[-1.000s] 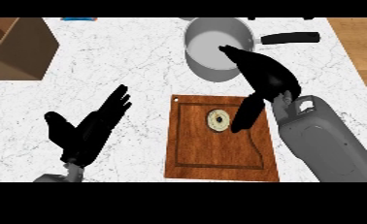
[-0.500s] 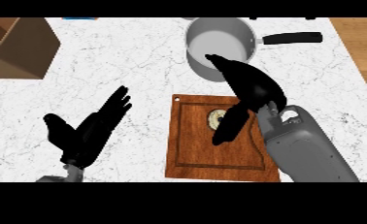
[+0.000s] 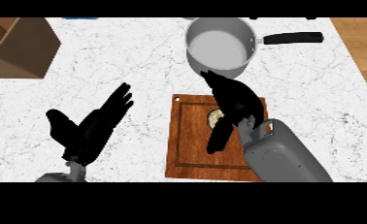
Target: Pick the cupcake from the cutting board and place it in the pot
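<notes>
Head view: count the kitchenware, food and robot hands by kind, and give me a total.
Pot: 1
Cutting board: 1
Cupcake: 1, partly under the right robot hand
Robot hands: 2, left robot hand, right robot hand
Total: 5

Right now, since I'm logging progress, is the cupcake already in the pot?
No: the cupcake lies on the cutting board, partly hidden by the right hand, and the pot holds nothing.
</notes>
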Controlling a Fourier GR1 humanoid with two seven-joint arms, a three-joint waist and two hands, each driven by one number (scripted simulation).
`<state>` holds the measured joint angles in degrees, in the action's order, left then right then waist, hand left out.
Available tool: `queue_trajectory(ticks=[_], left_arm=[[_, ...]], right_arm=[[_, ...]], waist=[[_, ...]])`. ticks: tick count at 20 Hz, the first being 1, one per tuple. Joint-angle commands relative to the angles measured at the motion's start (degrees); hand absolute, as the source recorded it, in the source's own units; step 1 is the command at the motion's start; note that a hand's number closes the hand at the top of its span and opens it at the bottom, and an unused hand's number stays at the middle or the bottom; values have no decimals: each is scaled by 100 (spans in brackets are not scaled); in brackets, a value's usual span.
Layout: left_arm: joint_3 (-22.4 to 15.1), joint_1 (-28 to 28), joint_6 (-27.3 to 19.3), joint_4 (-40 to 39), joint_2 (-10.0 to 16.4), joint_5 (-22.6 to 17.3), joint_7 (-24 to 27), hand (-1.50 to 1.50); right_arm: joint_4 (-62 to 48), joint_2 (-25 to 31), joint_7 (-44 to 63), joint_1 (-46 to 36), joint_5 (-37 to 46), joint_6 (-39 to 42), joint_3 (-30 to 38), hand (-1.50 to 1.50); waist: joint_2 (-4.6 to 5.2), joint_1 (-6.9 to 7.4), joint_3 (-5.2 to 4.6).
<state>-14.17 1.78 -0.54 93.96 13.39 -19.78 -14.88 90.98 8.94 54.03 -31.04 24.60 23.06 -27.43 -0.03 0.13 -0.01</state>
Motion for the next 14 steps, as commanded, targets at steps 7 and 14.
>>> queue_trajectory(ticks=[7, 14], left_arm=[[370, 68, 300, -209, 7, 81, -9, 0], [407, 60, 520, -525, -302, 295, 281, 0]], right_arm=[[70, 27, 57, 609, 890, 183, -171, -150], [-117, -131, -257, 712, 1212, 543, 89, -150]], waist=[[1, -17, 0], [1, -15, 0]])
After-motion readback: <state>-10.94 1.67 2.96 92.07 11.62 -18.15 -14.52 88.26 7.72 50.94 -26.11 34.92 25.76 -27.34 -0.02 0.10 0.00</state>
